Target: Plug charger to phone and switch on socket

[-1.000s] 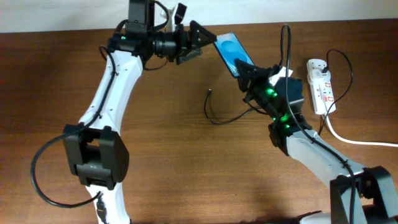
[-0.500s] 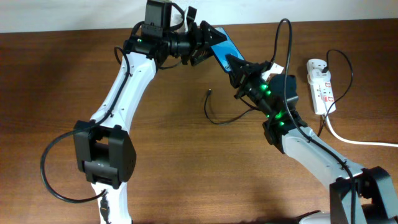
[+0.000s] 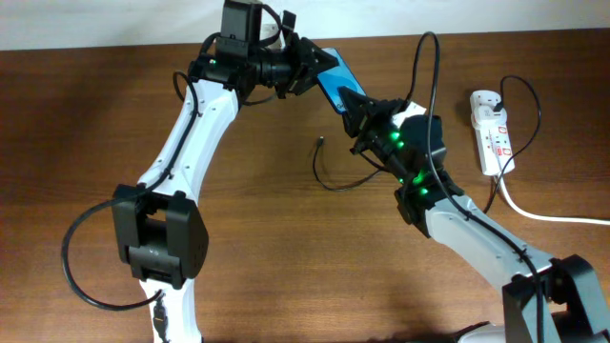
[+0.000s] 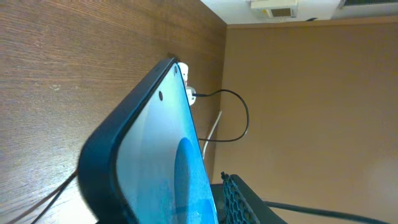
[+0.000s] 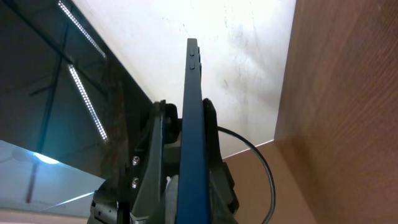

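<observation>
The phone, blue screen up, hangs tilted above the table's far middle between both arms. My left gripper is closing on its upper-left part; in the left wrist view the screen fills the gap and one ribbed pad lies against it. My right gripper is shut on the lower-right end, and its wrist view shows the phone edge-on. The charger lies curled on the wood, its plug tip free. The socket lies at the far right.
The socket's thick white cord runs off the right edge. A thin black cable arches over my right arm. The table's back edge and wall are just behind the phone. Bare wood lies left of and in front of the charger.
My left gripper moved right onto the phone and its jaws narrowed onto it. The right gripper carried the phone slightly left toward it. Charger and socket stayed put.
</observation>
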Controlling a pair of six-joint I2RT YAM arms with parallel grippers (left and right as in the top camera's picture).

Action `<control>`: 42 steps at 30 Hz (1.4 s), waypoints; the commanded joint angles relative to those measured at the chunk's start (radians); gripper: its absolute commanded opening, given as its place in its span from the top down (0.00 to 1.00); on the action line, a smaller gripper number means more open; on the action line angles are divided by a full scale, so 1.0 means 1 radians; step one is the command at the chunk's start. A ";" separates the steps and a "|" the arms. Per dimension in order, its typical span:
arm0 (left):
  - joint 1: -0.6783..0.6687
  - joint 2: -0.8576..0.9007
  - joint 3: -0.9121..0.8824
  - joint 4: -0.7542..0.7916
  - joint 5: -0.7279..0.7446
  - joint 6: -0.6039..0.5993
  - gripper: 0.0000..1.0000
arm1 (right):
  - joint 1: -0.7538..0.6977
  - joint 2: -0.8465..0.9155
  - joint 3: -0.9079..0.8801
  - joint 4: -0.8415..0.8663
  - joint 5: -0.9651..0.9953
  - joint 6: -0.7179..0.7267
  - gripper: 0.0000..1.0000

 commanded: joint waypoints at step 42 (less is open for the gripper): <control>0.222 0.011 0.009 -0.119 0.073 0.138 1.00 | -0.259 -0.011 0.026 -0.555 -0.330 -0.977 0.32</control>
